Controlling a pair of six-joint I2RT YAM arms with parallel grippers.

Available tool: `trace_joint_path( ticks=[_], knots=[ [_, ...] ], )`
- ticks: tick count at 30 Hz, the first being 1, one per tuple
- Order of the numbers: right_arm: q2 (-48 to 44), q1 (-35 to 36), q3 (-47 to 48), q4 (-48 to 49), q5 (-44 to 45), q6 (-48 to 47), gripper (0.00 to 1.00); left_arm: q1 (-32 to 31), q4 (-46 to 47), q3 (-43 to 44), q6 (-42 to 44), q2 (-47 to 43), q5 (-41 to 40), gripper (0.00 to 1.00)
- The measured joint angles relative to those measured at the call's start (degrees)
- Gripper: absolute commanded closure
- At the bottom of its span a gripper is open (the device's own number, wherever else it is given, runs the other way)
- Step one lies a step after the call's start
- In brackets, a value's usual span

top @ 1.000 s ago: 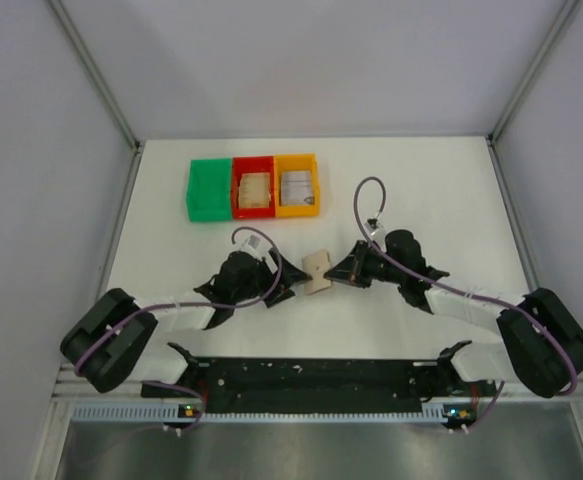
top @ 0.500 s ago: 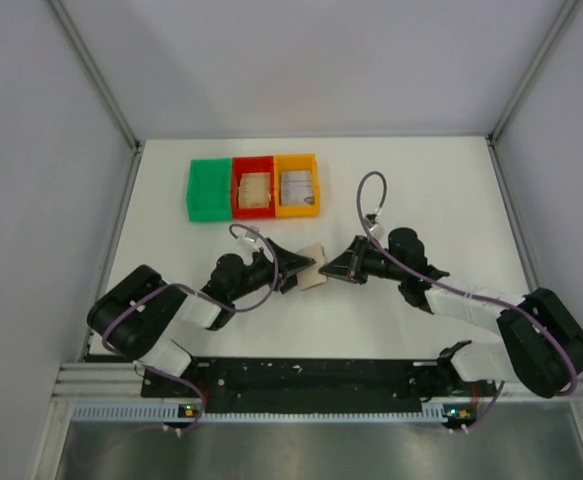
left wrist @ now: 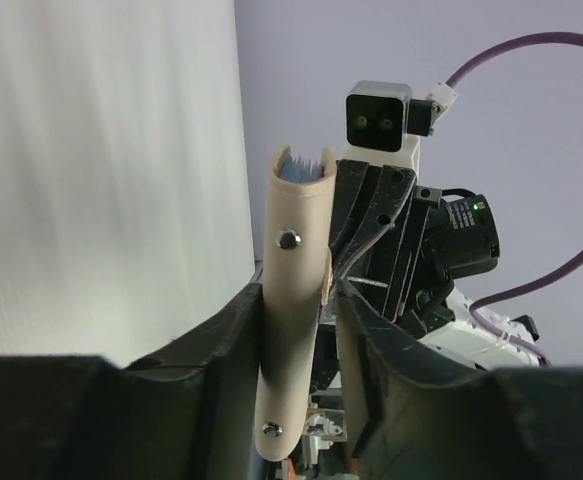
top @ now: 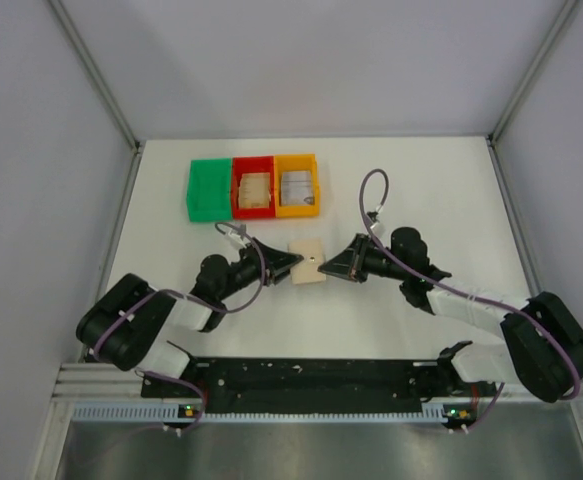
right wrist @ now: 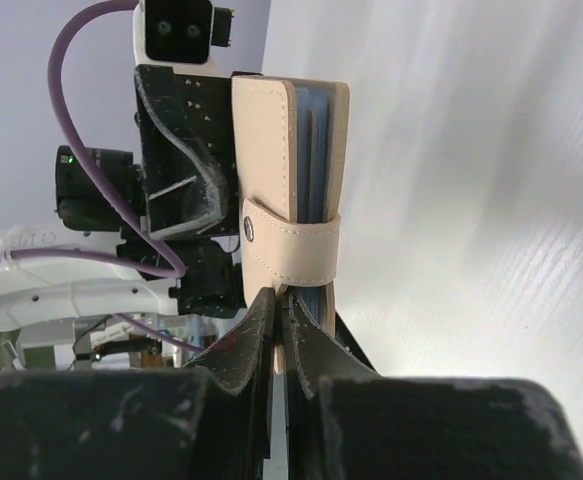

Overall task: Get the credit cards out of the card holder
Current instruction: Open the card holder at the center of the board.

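1. White tabletop [top: 441, 190] boxed in by pale lilac walls [top: 311, 60] and slanting aluminium corner posts [top: 96, 75]; arm bases bolted along the near edge.
2. Toward the far left of centre, three small plastic bins in a row, touching side to side: green bin [top: 208, 188], red bin [top: 253, 162], orange bin [top: 296, 160].
3. Tan-yellowish credit cards [top: 254, 190] piled in the red bin; grey-silver credit cards [top: 296, 187] lying in the orange bin.
4. Near the table's centre, nearer than the bins and apart from them: a small, flat, tan leather-like bifold card holder [top: 307, 265] with blue-grey lining, folded shut, broad face turned up, held by the right arm, with the left gripper closing around it from the opposite side.
5. Left gripper closing around its left side, not yet clamped; jaws parted wider than the wallet's thickness, the card holder [left wrist: 293, 330] seen edge-on in the wrist view.
6. Two round metal snap studs [left wrist: 289, 239] on the tan skin; blue-grey lining peeking out at the far end.
7. Pinched on the opposite side by the right gripper [top: 321, 264]; jaws almost together on the thin edge of the card holder, just below the tan closure strap [right wrist: 291, 245] wrapped round it.
8. Blue-grey layers visible between the covers; cards inside: cannot tell.
9. Contact between wallet and tabletop: cannot tell.
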Motion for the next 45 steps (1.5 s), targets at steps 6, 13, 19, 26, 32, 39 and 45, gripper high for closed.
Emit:
trace_joint_path(
  ticks=[6,13,19,26,32,39,45],
  knots=[
    [-0.2,0.0,0.1,-0.3,-0.6,-0.6,1.00,0.4,0.0,0.0,1.2,-0.4,1.3,1.00],
    [-2.1,0.3,8.9,-18.0,1.3,-10.1,0.60,0.5,-9.4,1.1,7.8,-8.1,1.3,1.00],
    [-3.1,3.8,22.3,-37.9,12.5,-24.1,0.46,0.1,-38.1,11.1,21.3,-22.7,-3.4,1.00],
    [-1.7,13.4,32.7,-49.9,29.0,-36.5,0.49,-1.1,-60.9,19.4,28.7,-24.7,-10.2,1.00],
    [1.2,19.6,37.8,-52.6,39.1,-43.7,0.48,-2.5,-74.2,21.7,30.0,-24.7,-14.5,1.00],
    [8.3,25.2,40.7,-52.9,42.9,-47.1,0.55,-3.4,-78.5,23.3,29.4,-24.7,-15.7,1.00],
    [11.1,26.7,41.3,-53.4,43.6,-48.1,0.61,-4.1,-79.3,23.6,28.8,-24.7,-15.8,1.00]
  ],
)
